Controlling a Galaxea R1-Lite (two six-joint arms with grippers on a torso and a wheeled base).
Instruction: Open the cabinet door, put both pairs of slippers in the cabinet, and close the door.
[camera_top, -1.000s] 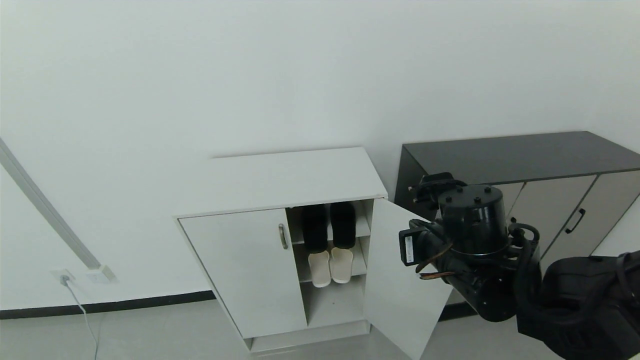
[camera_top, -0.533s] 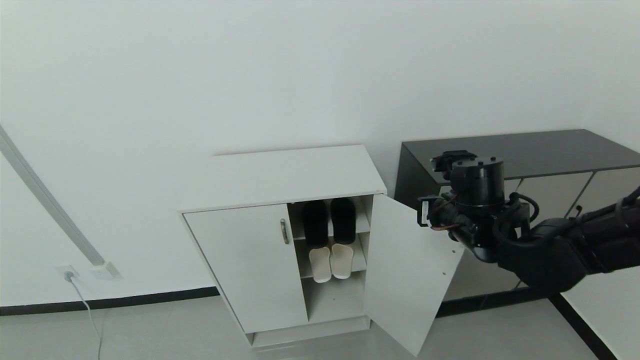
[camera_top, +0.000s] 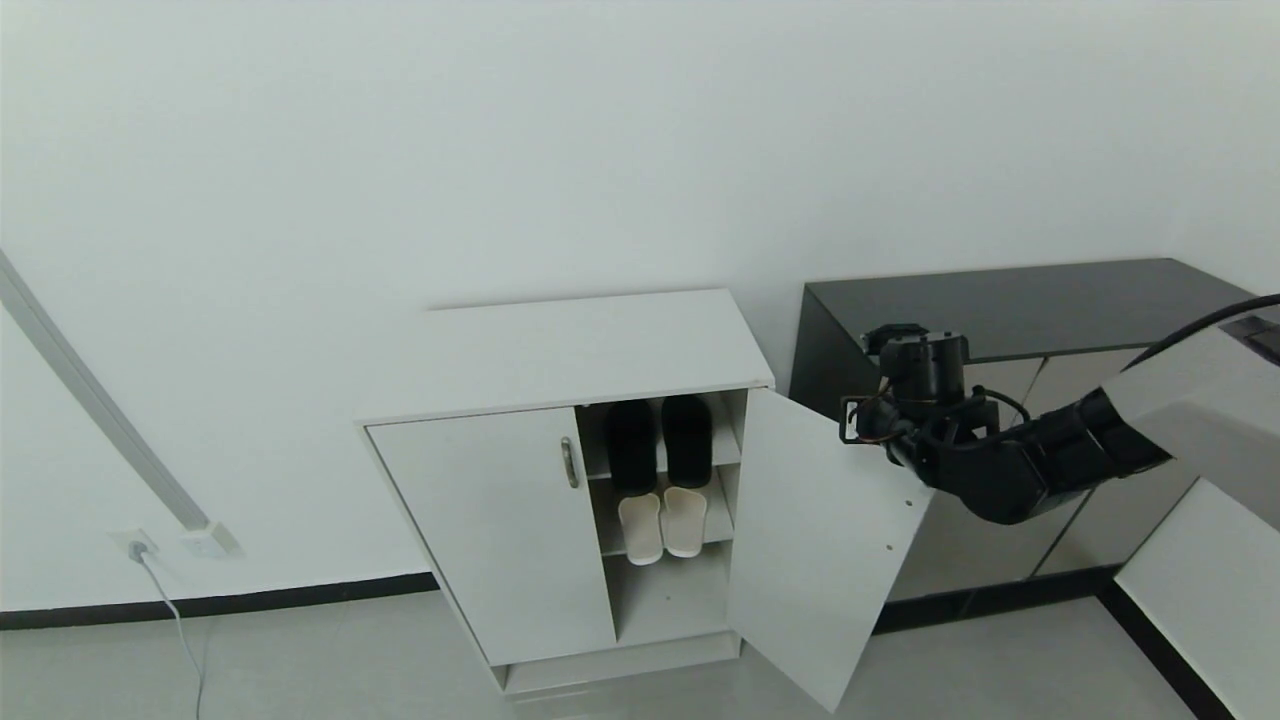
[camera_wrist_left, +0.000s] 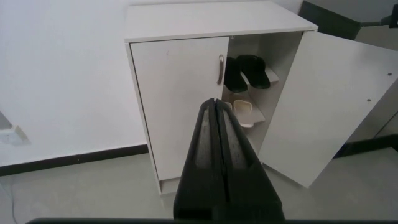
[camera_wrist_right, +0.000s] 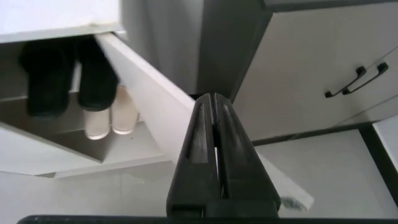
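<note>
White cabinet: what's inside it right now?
A pair of black slippers sits on the upper shelf, with a pair of white slippers one level down. The cabinet interior's left half is hidden behind the closed left door.

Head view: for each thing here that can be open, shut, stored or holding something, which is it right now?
White cabinet's right door, open, swung wide outward.
White cabinet's left door, shut.
Pair of black slippers, inside on the top shelf.
Pair of cream slippers, inside on the shelf below.
Dark-topped grey sideboard, doors shut.
Right arm's fingers, shut, empty.
Left arm's fingers, shut, empty.
</note>
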